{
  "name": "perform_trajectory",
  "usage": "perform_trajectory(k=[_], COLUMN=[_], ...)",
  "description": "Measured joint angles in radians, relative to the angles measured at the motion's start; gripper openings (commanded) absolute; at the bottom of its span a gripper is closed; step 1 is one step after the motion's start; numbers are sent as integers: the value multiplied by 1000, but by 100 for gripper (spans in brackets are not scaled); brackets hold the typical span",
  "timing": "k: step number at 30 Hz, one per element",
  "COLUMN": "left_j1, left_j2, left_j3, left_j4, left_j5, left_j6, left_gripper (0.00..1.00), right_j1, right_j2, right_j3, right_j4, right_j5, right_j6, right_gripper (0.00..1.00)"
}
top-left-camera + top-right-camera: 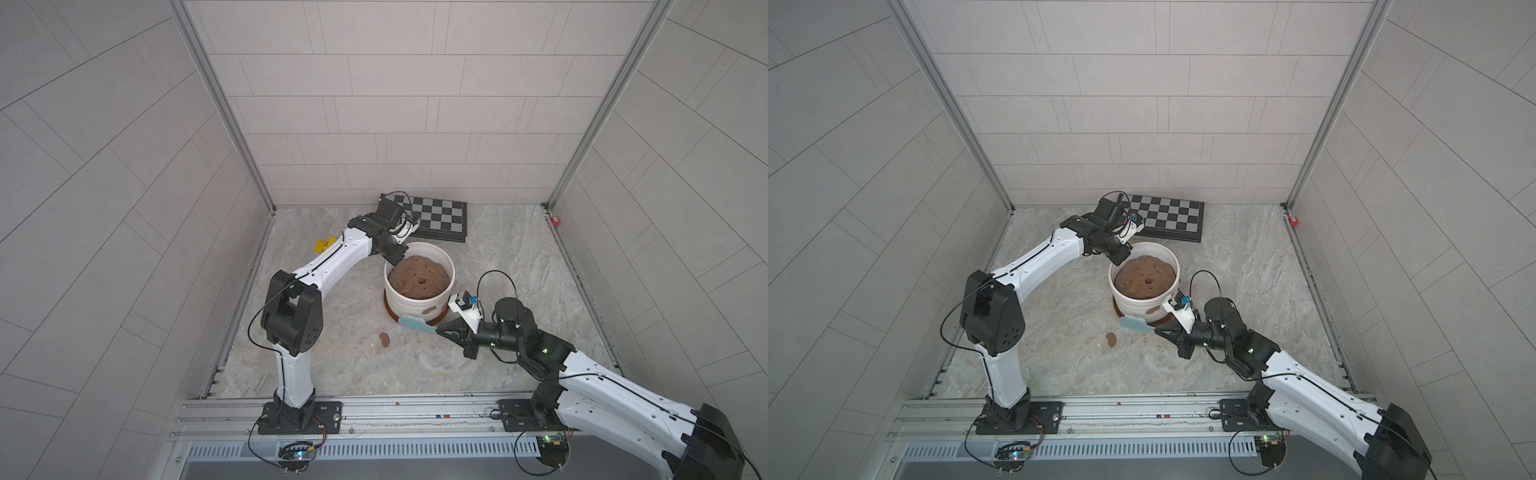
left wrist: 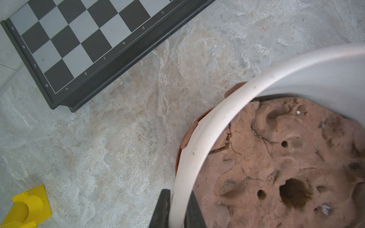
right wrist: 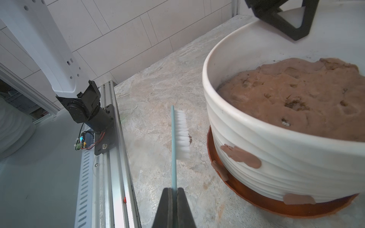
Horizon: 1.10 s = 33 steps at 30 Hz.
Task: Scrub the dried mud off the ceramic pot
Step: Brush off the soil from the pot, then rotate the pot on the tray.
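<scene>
The white ribbed ceramic pot (image 1: 409, 305) (image 1: 1133, 306) stands on a terracotta saucer (image 3: 254, 198) mid-floor, filled with a brown soil mound (image 1: 419, 277). Patches of dried mud (image 3: 242, 157) (image 1: 429, 310) stick to its near wall, and more (image 2: 190, 134) cling to its far side. One chip (image 1: 384, 339) lies on the floor. My left gripper (image 2: 178, 209) (image 1: 395, 261) is shut on the pot's rim (image 2: 203, 138), one finger inside and one outside. My right gripper (image 3: 173, 192) (image 1: 441, 331) is shut on the handle of a light-blue brush (image 3: 180, 136) (image 1: 413, 322). Its white bristles face the pot, a short gap away.
A black chessboard (image 1: 436, 216) (image 2: 79, 39) lies at the back wall behind the pot. A yellow block (image 1: 323, 245) (image 2: 29, 209) sits under my left forearm. The metal rail (image 3: 114, 158) runs along the front edge, and the side walls close in the floor.
</scene>
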Motion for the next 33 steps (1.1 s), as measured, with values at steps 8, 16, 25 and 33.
perform_trajectory(k=[8,16,25,33], left_j1=[0,0,-1,-66], left_j2=[3,-29,-263,-373], left_j3=[17,71,36,-153], left_j4=[-25,-73,-124,-111], left_j5=[-5,-58,-183,-251], left_j6=[30,-33,-399,-721], left_gripper=[36,62,64,64], right_j1=[-14,-31,-57,-71], right_j2=[11,11,11,11], right_j3=[13,13,19,37], right_j4=[-11,-15,-15,-15], right_j5=[-17,-17,-21,-37], right_j6=[-1,-2,-2,-2], right_gripper=[0,0,0,0])
